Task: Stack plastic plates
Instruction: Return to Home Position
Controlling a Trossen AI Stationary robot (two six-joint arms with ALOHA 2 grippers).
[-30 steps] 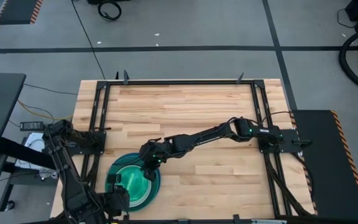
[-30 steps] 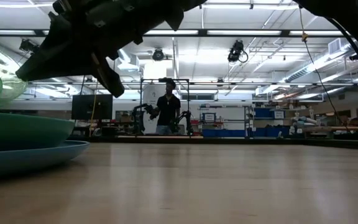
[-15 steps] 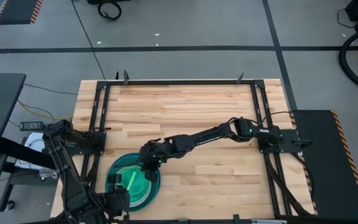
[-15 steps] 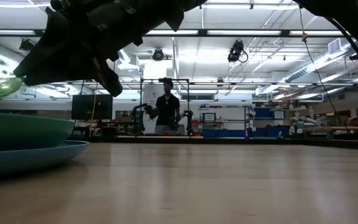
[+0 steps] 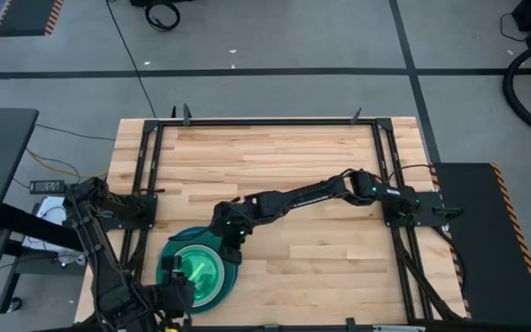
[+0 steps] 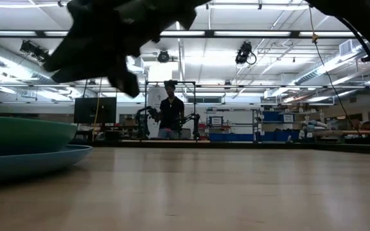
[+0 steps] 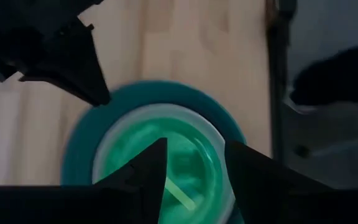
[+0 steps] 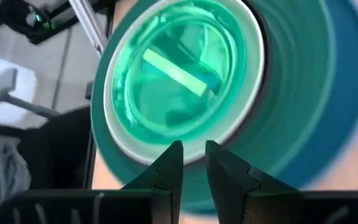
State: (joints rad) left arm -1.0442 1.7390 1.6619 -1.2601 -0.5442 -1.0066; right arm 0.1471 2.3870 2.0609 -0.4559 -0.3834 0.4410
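High view | plastic plates point(image 5: 198, 270) nested in one stack by the table's point(image 5: 293, 166) left-arm corner, largest lowest for stability | right gripper point(image 5: 230, 243) over the rim, narrowly parted, empty | left gripper point(image 7: 196, 142) above the stack, spread, empty.

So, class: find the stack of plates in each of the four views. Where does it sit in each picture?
High view: plate stack at the lower left of the table.
Low view: stack at the far left, cut by the edge.
Left wrist view: stack in the centre.
Right wrist view: stack fills most of the picture.
Shared landmark: the right end effector, at the stack's rim.
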